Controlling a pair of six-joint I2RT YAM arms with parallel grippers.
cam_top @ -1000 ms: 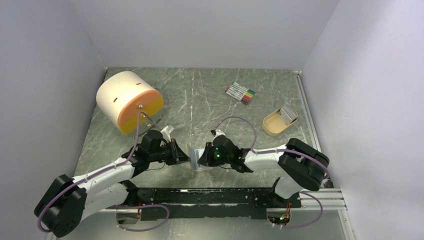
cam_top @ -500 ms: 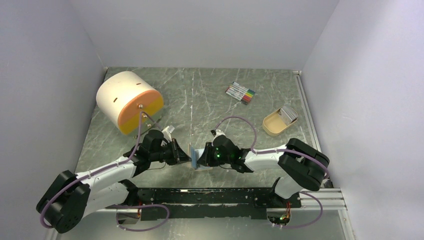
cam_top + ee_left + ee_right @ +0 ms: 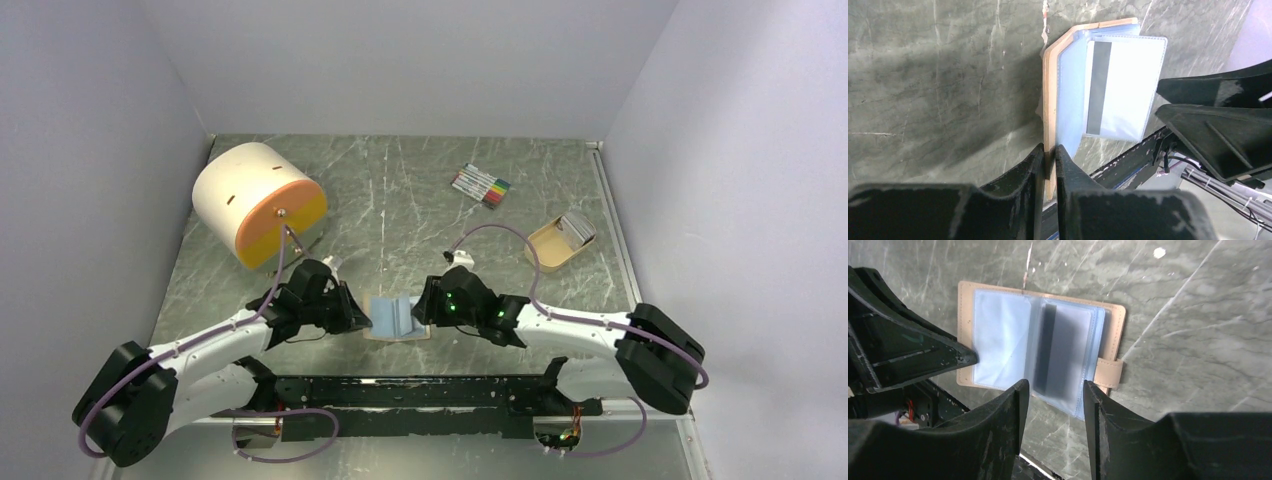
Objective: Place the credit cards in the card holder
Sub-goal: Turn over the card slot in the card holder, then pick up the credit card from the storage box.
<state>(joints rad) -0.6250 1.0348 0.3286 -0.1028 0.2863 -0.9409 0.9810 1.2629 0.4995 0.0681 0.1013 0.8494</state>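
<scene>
From above, the card holder [image 3: 397, 318] is lying open close to the near edge of the counter [image 3: 420, 200], about midway along it, between the two arms. The left tool [image 3: 358, 318] is meeting its left side, and the right tool [image 3: 424, 305] is hanging at its right side. The credit cards [image 3: 577, 227] are sitting in a tan tray [image 3: 540, 252] near the right edge, well apart from the holder. A bundle of marker pens [image 3: 481, 186] is lying toward the far edge, and a white drum with an orange face [image 3: 258, 203] is resting near the far left corner.

At the left wrist, the left tool [image 3: 1049, 162] is clenching the tan cover edge of the card holder [image 3: 1070, 85], one finger pressing on each face. Pale blue sleeves are fanning out from the cover, and one is carrying a dark-banded card [image 3: 1120, 90]. The black right tool [image 3: 1218, 120] is sitting just beside that sleeve.

At the right wrist, the right tool [image 3: 1053, 407] is standing released, its fingers wide apart and gripping nothing, over the opened holder [image 3: 998, 335]. The covers are lying spread on the counter, with the snap tab [image 3: 1109, 374] sticking out at one side. The middle sleeve with the banded card [image 3: 1053, 355] is showing blurred. The left tool [image 3: 913, 355] is touching the opposite cover's edge.
</scene>
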